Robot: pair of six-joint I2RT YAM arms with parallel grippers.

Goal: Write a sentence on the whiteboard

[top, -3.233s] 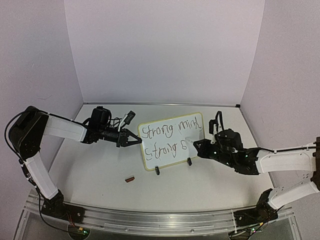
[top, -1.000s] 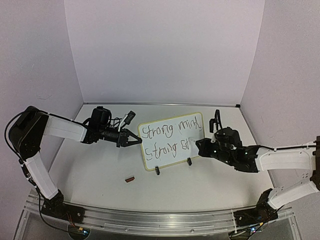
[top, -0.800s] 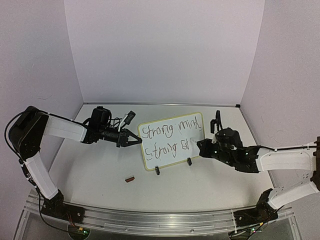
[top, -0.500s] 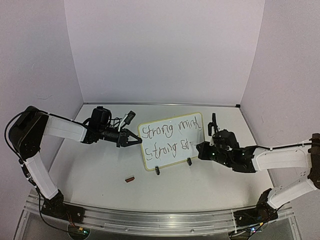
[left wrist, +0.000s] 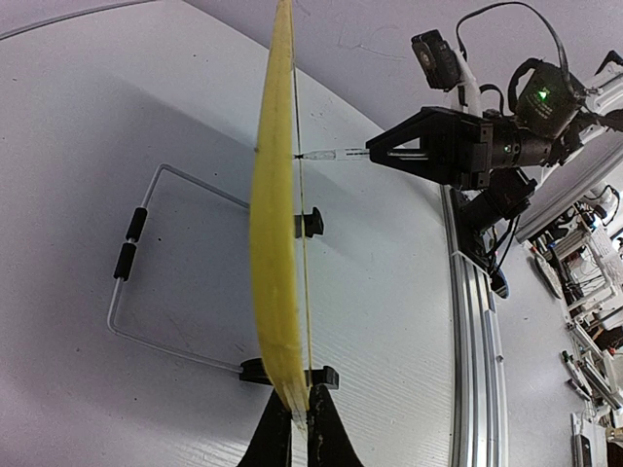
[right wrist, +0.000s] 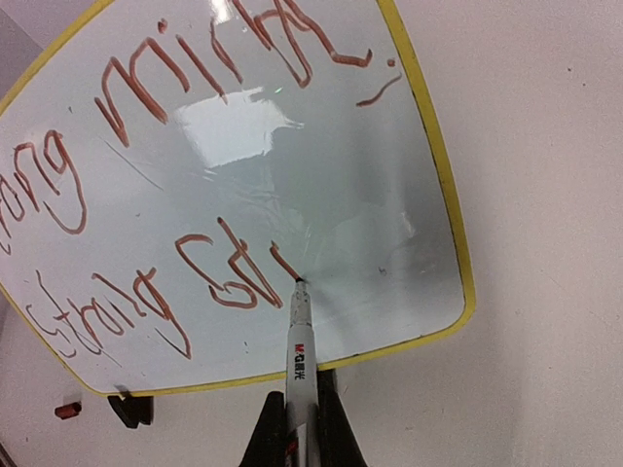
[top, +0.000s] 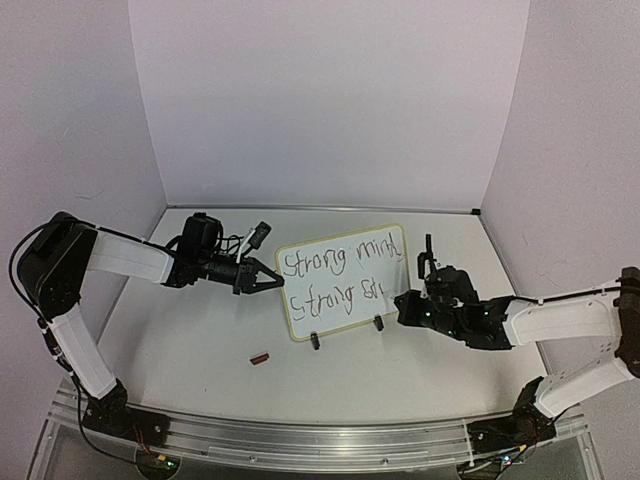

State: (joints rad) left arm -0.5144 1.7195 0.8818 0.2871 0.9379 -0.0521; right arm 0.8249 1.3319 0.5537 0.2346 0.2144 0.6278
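The whiteboard (top: 345, 282) stands tilted on its wire stand mid-table, yellow-framed. The sentence (top: 335, 280) reads "Strong mind" above "Strong St" with a fresh short stroke after it; in the right wrist view (right wrist: 146, 224) the strokes look reddish. My left gripper (top: 276, 283) is shut on the board's left edge; the left wrist view shows the board (left wrist: 277, 253) edge-on between the jaws (left wrist: 293, 428). My right gripper (top: 402, 302) is shut on a white marker (right wrist: 299, 341), its tip touching the board's lower right area at the end of the last stroke.
A small red marker cap (top: 261, 358) lies on the table in front of the board; it also shows in the right wrist view (right wrist: 67, 410). Black stand clips (top: 315, 341) hold the board's bottom edge. Purple walls close the back and sides.
The second line grew from "Strong S" to "Strong St" plus a new stroke. My right gripper with the marker moved slightly right and down along the board. The left arm stayed still.
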